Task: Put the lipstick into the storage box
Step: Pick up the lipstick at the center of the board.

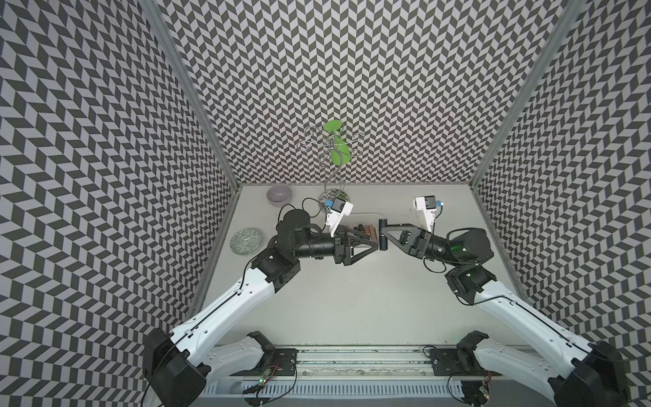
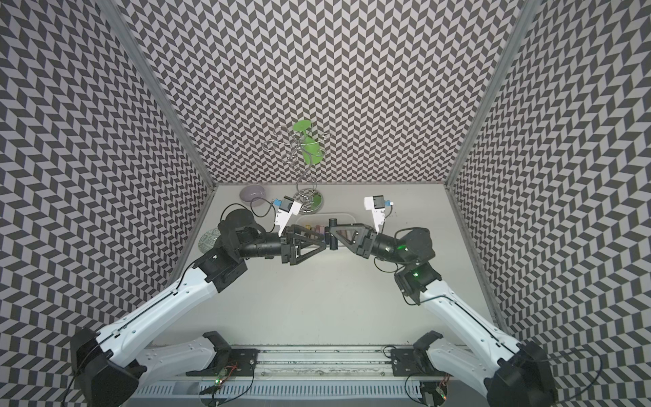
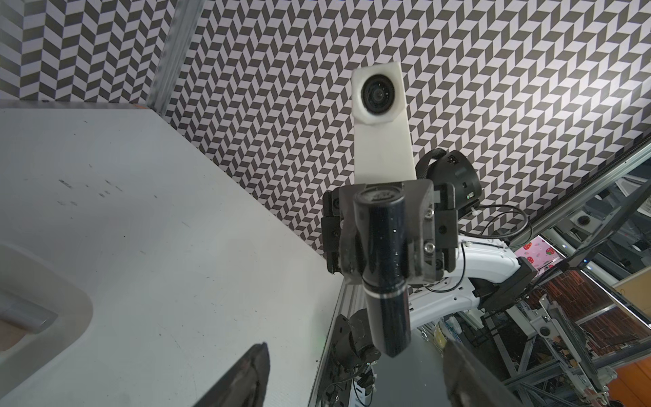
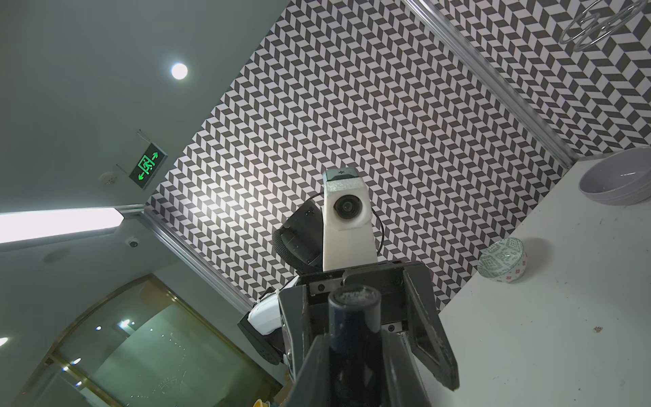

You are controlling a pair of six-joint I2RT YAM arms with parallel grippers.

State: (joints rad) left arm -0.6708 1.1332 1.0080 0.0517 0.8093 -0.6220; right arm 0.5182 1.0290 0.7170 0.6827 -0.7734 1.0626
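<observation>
Three black-and-white chevron walls (image 1: 352,88) are enclosing the white table (image 1: 352,299), where both arms are meeting nose to nose over its far middle. Behind them a wire jewellery stand (image 1: 330,158) with green leaves is rising at the far wall. A lilac bowl (image 1: 279,195) is sitting left of its base, and a green-patterned dish (image 1: 247,240) is lying nearer, by the left wall.

The storage box (image 1: 368,215), a shallow white tub with rounded corners, is lying under the two grippers, which are hiding much of it in both top views. A row of dark and copper tubes (image 1: 363,230) is lying inside it.

A green exit sign (image 4: 148,165) is showing only a running figure and arrows. The embossed mark on the lipstick's flat cap is too blurred for reading.

The right gripper (image 1: 382,235) is clenching the lipstick (image 1: 383,225) crosswise, holding it in the air over the box's right end. The left gripper (image 1: 375,246) is standing spread, its fingers (image 3: 246,380) flanking the tube's tapered end without touching it. The lipstick is showing as a glossy blue-black cylinder with a thin silver band.
</observation>
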